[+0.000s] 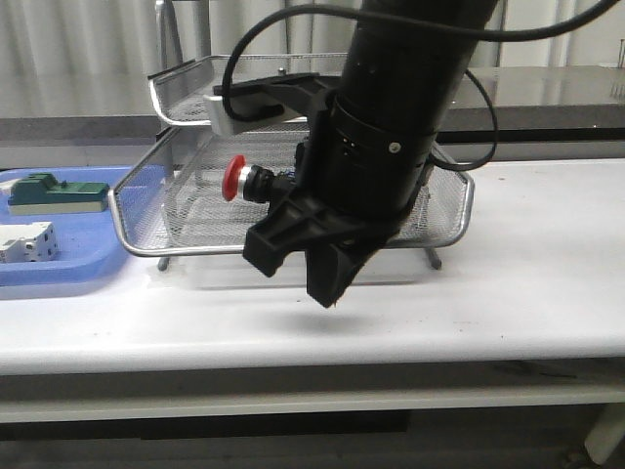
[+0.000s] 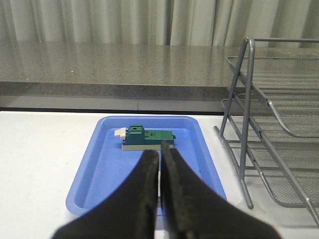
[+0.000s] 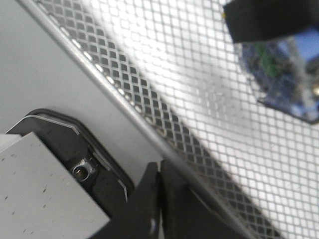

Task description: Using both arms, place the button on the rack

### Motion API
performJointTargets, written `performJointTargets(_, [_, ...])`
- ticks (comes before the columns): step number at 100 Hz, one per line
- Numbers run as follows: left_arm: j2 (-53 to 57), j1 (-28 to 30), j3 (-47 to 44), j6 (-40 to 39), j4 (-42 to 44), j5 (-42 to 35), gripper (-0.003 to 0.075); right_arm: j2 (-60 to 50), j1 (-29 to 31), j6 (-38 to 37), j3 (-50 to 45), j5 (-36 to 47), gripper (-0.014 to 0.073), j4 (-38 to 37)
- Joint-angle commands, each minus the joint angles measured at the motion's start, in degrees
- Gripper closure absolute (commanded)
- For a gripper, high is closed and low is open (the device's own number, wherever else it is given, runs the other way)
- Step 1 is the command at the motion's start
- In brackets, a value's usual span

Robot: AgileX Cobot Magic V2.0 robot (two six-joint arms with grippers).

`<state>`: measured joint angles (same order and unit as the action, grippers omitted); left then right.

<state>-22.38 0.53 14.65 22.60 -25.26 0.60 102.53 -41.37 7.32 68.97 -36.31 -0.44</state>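
Observation:
The button (image 1: 246, 182) lies on its side in the lowest tier of the wire-mesh rack (image 1: 137, 209), with its red cap toward the left. Its blue-black contact block (image 3: 285, 74) shows through the mesh (image 3: 199, 99) in the right wrist view. My right arm fills the middle of the front view. The right gripper (image 1: 327, 293) hangs shut and empty just in front of the rack's front rim, above the table; the shut jaws also show in the right wrist view (image 3: 159, 172). My left gripper (image 2: 160, 155) is shut and empty, raised before the blue tray, and out of the front view.
A flat blue tray (image 1: 68, 274) lies left of the rack and holds a green block (image 1: 54, 192) and a white block (image 1: 27, 241). In the left wrist view the tray (image 2: 94, 174) and green block (image 2: 147, 138) lie ahead, with the rack's legs (image 2: 241, 149) beside them.

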Motion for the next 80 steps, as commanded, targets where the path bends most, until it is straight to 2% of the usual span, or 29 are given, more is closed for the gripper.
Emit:
performJointTargets(1, [-0.3,-0.1,1.6,-0.4,-0.4,-4.4,0.0716,-1.5,1.6,0.6,3.4,3.8,0.0659,-2.6])
performJointTargets(48, [-0.3,-0.1,1.6,-0.4,-0.4,-4.4,0.0716,8.0,8.4,0.6,18.6,0.3,0.0659,-6.4])
performJointTargets(80, [-0.3,-0.1,1.6,-0.4,-0.4,-4.4,0.0716,7.5,8.1,0.6,20.8,-5.6,0.0659,-4.4])
